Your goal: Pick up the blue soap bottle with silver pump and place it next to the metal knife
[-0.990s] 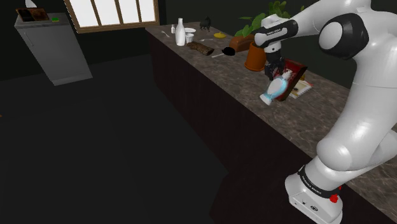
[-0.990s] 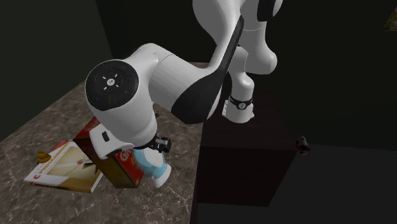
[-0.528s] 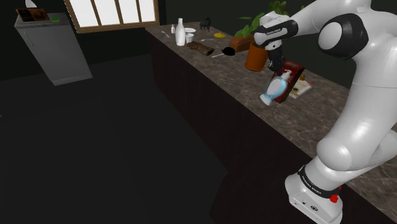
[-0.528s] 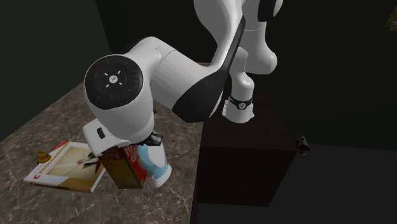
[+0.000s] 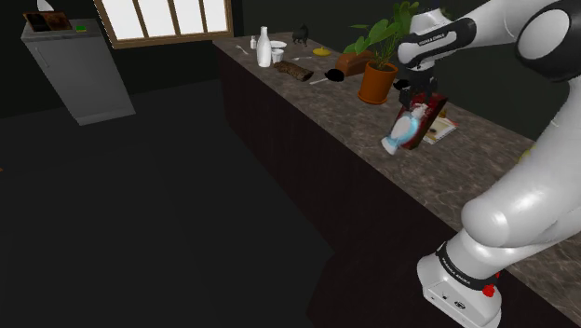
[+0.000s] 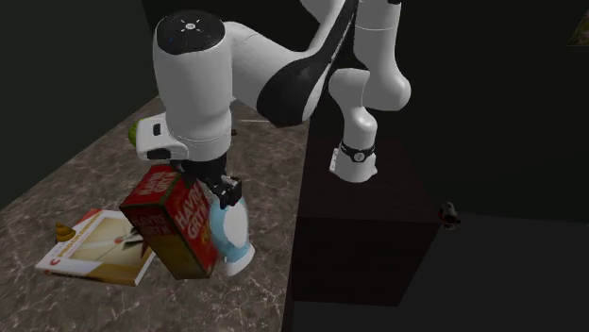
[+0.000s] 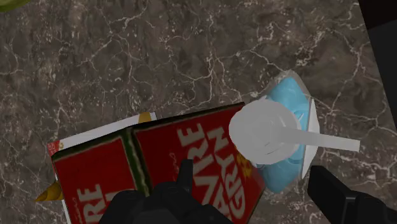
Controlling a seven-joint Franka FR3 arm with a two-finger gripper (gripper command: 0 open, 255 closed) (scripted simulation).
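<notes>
The soap bottle (image 5: 398,136) has a light blue body and a pale pump, and stands near the counter's front edge. It leans against a red carton (image 5: 431,119). My gripper (image 5: 415,96) hangs straight down just above the pump. In the second exterior view the gripper (image 6: 222,189) sits over the bottle (image 6: 232,236), with the carton (image 6: 175,222) beside it. In the wrist view the pump head (image 7: 267,133) and blue body (image 7: 289,102) lie between my spread fingers. The gripper (image 7: 257,191) is open; one finger is over the carton (image 7: 191,153), the other past the bottle. A thin pale utensil (image 5: 241,47) lies at the counter's far end.
A flat booklet (image 6: 90,247) lies under and beside the carton. Further along the marble counter (image 5: 326,112) are an orange plant pot (image 5: 375,82), a dark ladle (image 5: 322,79), a brown log-like thing (image 5: 295,69) and a white bottle (image 5: 263,47). The counter edge drops off right beside the soap bottle.
The arm's elbow has swung up and toward the shoulder view's right. The hand has turned from tilted to pointing straight down above the bottle. Bottle and carton have stayed put.
</notes>
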